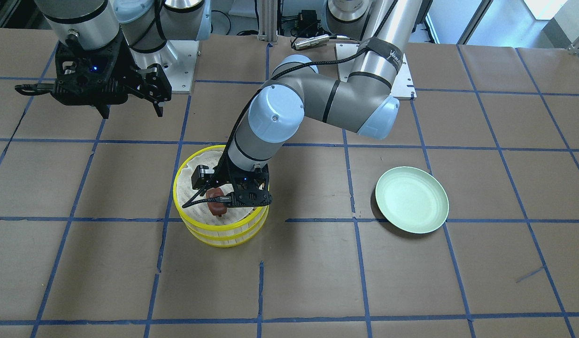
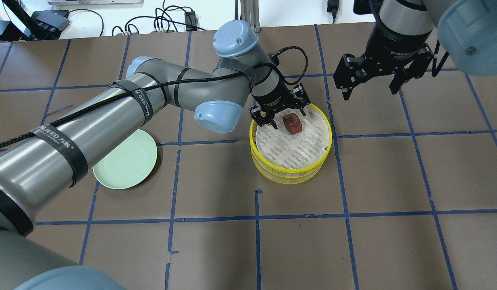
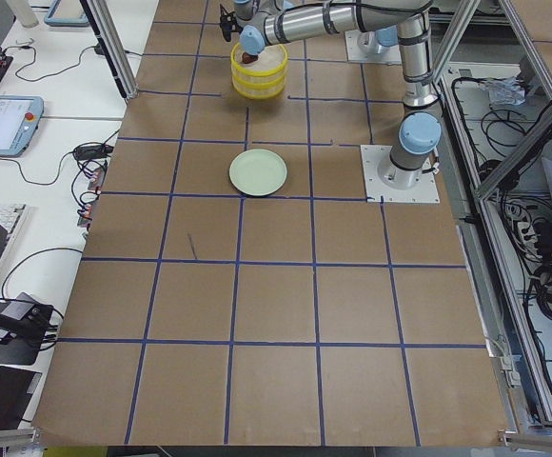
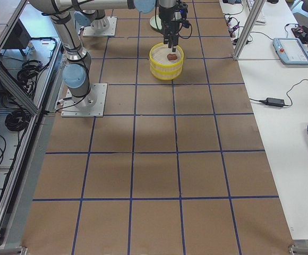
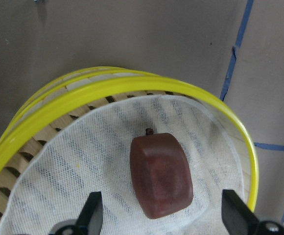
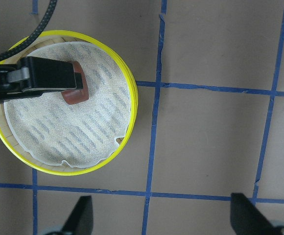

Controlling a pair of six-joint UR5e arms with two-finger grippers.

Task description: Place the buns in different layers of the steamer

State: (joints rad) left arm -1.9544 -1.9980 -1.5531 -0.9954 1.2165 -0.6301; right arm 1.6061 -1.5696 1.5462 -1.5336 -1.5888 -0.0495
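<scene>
Two yellow-rimmed steamer layers [image 2: 290, 172] stand stacked near the table's middle. A dark red-brown bun [image 2: 293, 123] lies on the top layer's white mesh liner, near the rim on the side away from the robot. My left gripper [image 2: 287, 117] is open, its fingers [image 5: 92, 211] astride the bun [image 5: 160, 175] and just above it, not touching. The inside of the lower layer is hidden. My right gripper [image 2: 369, 93] is open and empty, hovering high to the right of the steamer [image 6: 127, 83].
A pale green plate [image 2: 125, 159] lies empty on the table to the left of the steamer, under my left forearm. Brown paper with blue tape lines covers the table. The arm bases stand at the back edge.
</scene>
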